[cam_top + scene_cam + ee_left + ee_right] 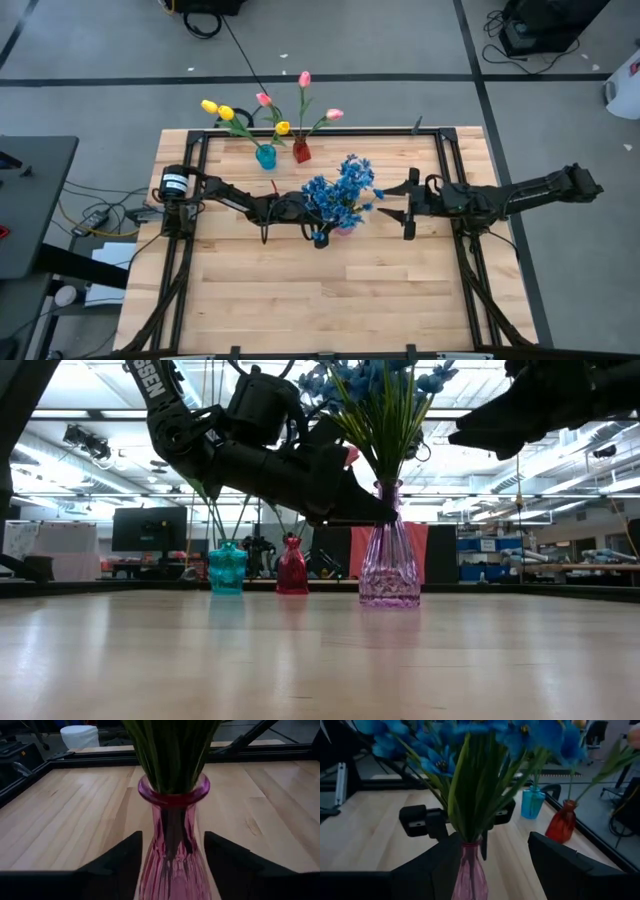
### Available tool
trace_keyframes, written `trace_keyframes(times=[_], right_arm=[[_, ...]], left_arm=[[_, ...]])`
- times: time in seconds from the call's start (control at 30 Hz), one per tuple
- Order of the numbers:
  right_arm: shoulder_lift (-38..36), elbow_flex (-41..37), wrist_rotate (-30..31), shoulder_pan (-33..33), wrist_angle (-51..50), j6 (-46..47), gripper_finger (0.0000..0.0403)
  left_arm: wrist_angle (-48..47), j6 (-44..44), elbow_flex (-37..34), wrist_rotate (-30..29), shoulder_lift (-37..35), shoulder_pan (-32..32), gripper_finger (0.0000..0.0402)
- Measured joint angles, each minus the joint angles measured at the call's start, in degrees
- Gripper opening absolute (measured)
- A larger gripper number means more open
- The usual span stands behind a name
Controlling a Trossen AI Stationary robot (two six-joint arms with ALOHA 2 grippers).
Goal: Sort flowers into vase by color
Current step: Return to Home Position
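Note:
Blue flowers (340,192) stand with their green stems (170,765) stuck in the neck of a pink glass vase (389,560), which rests on its base mid-table. My left gripper (172,842) reaches in level from the table's left, open, with one finger on either side of the vase's body. My right gripper (408,205) hangs open above the table to the vase's right, apart from it. At the far edge, yellow tulips (225,112) stand in a teal vase (266,156) and pink tulips (304,80) in a red vase (301,151). My left gripper's fingers (125,857) flank the pink vase's ribbed body (172,865) just below the neck, coming level from the table's left. A strip of table shows between one finger and the glass. Whether the other finger touches the vase, I cannot tell.
A black metal frame (300,132) runs along the table's far edge and sides. Bare wood (320,300) stretches from the pink vase to the near edge. The teal and red vases stand close together behind the left arm.

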Motion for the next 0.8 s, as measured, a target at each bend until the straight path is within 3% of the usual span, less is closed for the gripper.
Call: trace_keyframes(times=[0.2,0.33,0.6,0.8], right_arm=[[-2.43,0.0,-0.63,0.0,-1.56,-0.67,0.0243],[-4.76,-0.02,-0.37,0.0,-2.77,-0.74,0.0243],[-12.73,-5.13,1.36,-1.09,0.91,-2.29,0.0242],[-21.84,-9.03,4.19,-2.91,0.65,-1.29,0.0242]], left_arm=[[-3.85,0.61,-1.27,0.0,-4.19,0.0,0.0261],[-3.47,0.71,-6.45,-0.64,-9.83,0.0,0.0282],[2.81,0.05,-21.34,-4.72,-22.56,0.0,0.0285],[3.35,1.84,-32.74,-12.13,-36.53,0.0,0.0285]])
